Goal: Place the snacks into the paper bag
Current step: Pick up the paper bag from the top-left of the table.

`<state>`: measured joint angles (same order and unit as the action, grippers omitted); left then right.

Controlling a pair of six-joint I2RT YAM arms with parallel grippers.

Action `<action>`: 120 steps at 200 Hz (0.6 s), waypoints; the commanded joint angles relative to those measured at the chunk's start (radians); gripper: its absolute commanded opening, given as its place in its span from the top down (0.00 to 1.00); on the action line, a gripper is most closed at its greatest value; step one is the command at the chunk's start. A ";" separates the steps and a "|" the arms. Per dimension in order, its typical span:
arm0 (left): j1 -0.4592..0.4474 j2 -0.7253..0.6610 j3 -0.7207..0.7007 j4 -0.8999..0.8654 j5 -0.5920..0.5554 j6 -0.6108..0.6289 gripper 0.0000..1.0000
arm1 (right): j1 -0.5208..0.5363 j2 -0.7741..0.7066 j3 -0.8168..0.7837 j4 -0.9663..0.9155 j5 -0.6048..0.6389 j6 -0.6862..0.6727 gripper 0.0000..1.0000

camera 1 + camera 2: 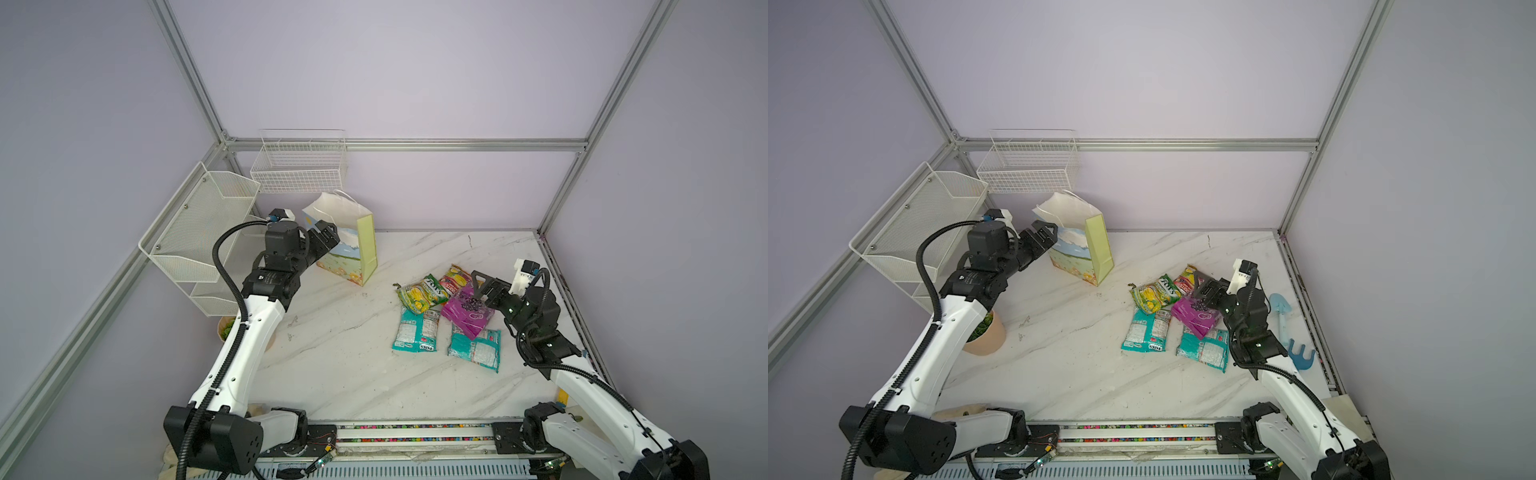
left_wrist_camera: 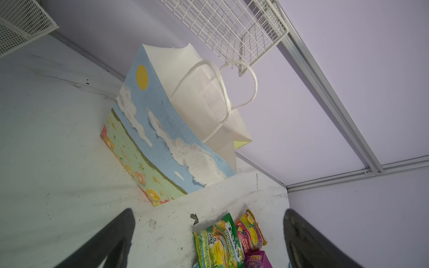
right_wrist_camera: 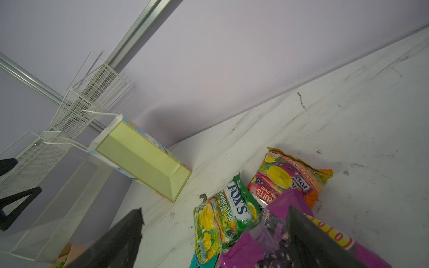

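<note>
Desk (image 1: 332,374): marble, with all five snacks (image 1: 419,297) lying outside.
Paper bag (image 1: 347,249): stood upright, nothing placed yet.
Left gripper (image 1: 329,232): spread beside bag.
Right gripper (image 1: 478,286): spread over magenta packet (image 1: 461,318).

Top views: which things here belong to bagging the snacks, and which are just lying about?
For the job: paper bag; green-yellow packet; orange-pink packet; magenta packet; teal-white packet; second teal-white packet.

Lying about: wire basket; mesh shelf; potted plant; blue toy shovel; blue toy rake.
</note>
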<state>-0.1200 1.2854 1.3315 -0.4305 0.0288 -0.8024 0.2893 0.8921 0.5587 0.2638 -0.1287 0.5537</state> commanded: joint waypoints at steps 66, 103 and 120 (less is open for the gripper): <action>-0.004 0.084 0.156 0.026 -0.029 -0.028 0.02 | 0.006 -0.005 0.058 -0.107 -0.261 0.197 0.02; -0.014 0.094 0.177 0.025 -0.034 -0.052 0.03 | 0.007 0.063 -0.062 0.115 -0.383 0.493 0.03; -0.026 0.109 0.200 0.013 -0.051 -0.051 0.04 | 0.008 0.017 -0.135 0.239 -0.400 0.535 0.03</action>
<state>-0.1261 1.3834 1.4090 -0.4351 0.0021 -0.8368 0.2913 0.9512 0.5106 0.2966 -0.4412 0.9096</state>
